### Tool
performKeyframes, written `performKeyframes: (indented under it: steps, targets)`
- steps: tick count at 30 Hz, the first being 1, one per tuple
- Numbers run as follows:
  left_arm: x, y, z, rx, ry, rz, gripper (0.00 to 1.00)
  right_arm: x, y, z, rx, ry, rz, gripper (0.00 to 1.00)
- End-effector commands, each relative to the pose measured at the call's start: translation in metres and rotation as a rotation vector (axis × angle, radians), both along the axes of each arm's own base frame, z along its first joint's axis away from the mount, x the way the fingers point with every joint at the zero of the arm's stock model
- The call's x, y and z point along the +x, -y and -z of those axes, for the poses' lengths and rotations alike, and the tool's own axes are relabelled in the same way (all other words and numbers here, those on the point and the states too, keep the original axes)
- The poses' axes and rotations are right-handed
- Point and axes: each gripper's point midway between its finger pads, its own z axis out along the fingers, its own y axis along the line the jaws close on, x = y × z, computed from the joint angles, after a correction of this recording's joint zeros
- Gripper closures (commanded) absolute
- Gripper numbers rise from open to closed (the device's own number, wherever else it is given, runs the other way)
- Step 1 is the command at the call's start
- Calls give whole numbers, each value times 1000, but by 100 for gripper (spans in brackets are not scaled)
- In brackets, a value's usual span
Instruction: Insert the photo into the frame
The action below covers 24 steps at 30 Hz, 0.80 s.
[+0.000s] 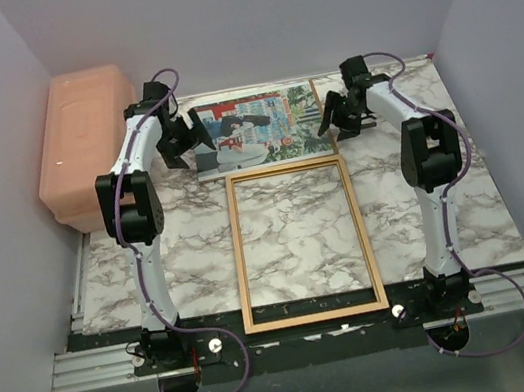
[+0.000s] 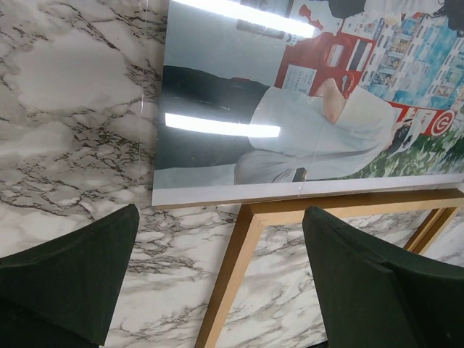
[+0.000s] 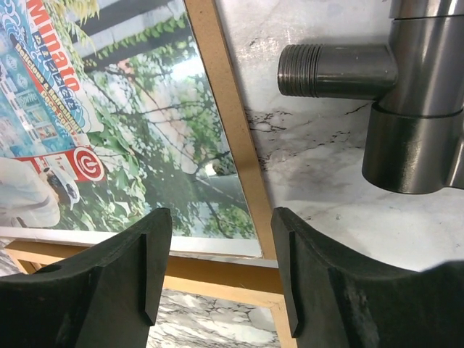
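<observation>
The photo [image 1: 255, 128] waits outside the frame [image 1: 240, 261], nothing gripped.
It lies at the frame's 12 o'clock, near edge meeting the top rail. My left gripper [image 1: 192, 135] at its 9 and right gripper [image 1: 334, 112] at its 3 flank it, jaws apart, probably to slide it in.

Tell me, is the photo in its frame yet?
Not yet. Done: the frame lies flat and empty on the table. In hand: the left tool and right tool hang open at the two ends of the photo, gripping nothing. Still to do: lifting the photo and laying it inside the frame.
</observation>
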Motion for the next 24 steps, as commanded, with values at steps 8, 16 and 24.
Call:
performKeyframes:
  steps: [8,16,24]
  targets:
    - [-16,-1,2,-79,-82,24,1,-2,-4,-18,23,30,-70,26]
    - [-26,12,-47,-122,119,93,2,0,-50,-42,41,96,-161,25]
    - [-57,18,-130,-160,380,144,2,-4,-153,-50,62,175,-333,25]
